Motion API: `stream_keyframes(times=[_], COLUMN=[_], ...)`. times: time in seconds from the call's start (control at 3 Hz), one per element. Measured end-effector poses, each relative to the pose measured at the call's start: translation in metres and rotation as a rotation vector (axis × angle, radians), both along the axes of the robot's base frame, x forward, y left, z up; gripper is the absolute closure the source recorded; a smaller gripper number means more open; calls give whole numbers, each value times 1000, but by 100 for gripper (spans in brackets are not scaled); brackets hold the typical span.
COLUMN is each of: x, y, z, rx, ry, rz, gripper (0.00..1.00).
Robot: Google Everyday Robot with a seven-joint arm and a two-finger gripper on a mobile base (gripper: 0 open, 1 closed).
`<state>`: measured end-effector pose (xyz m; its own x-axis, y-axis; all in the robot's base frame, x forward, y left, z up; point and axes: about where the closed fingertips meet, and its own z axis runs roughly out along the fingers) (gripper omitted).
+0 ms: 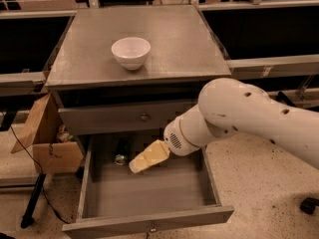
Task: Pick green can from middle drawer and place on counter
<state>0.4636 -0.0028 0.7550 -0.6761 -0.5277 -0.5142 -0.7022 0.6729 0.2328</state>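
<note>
You are looking down at a grey cabinet whose middle drawer [149, 222] is standing pulled well out, its plain floor showing. The green can [120, 151] is sitting at the back left of that drawer, close to the left wall and partly under the shadow of the cabinet. It appears to be lying on its side with a silvery end facing you, though the shadow is making that hard to confirm. Your gripper [140, 164] is hanging over the drawer's open space, angled down and to the left, with its pale yellowish tip just beside the can on the can's right. Whether it is touching the can, you cannot tell, and you cannot tell whether the gripper is apart or together. The white arm [249, 116] is stretching in from the right, crossing in front of the cabinet's right edge. Above, the upper drawer [109, 119] with its round knob [144, 117] is sitting closed. On the flat surface [174, 39] on top, a white bowl [130, 52] is standing upright left of centre. A cardboard box [47, 143] is leaning against the cabinet's left side.
</note>
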Motion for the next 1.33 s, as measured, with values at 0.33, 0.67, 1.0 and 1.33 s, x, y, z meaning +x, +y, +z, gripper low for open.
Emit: stream_keyframes(times=[0.33, 0.67, 1.0, 1.33], x=[0, 2, 9, 16], y=[0, 4, 35, 85], z=[0, -4, -39, -94], rx=[0, 2, 27, 98], ry=[0, 0, 39, 129], rz=[0, -22, -69, -141], gripper=[0, 0, 0, 0])
